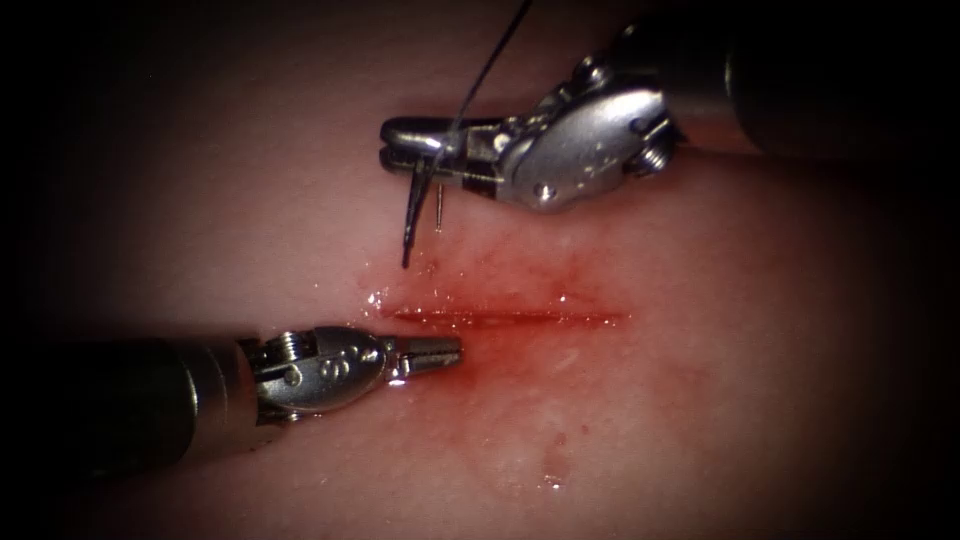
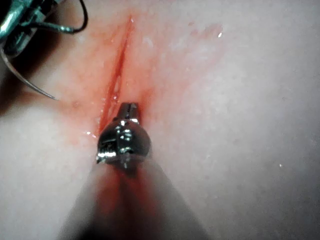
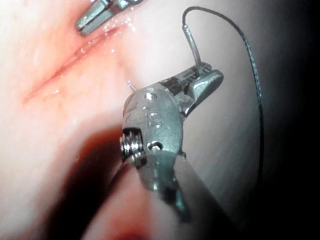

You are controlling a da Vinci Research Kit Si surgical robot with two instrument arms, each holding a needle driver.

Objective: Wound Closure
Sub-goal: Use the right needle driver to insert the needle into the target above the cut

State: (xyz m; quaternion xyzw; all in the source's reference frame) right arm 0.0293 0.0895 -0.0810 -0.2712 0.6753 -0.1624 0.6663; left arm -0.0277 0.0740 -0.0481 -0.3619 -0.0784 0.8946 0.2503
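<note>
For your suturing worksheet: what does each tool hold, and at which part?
The right tool grips the needle near its thread end, clear of the tissue. The left tool holds nothing.

Endoscope sits above and in front, looking down on the cut (image 1: 510,317) with both claws in frame. Each wrist cam rides super close behind its own claw, staring along the shaft. All three share the cut (image 2: 116,80) (image 3: 65,70).

Dark vignetted edges, wet glare, soft shadows

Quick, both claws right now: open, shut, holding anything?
Left claw: shut, holding nothing, beside the cut.
Right claw: shut on the needle, above the tissue.
</note>
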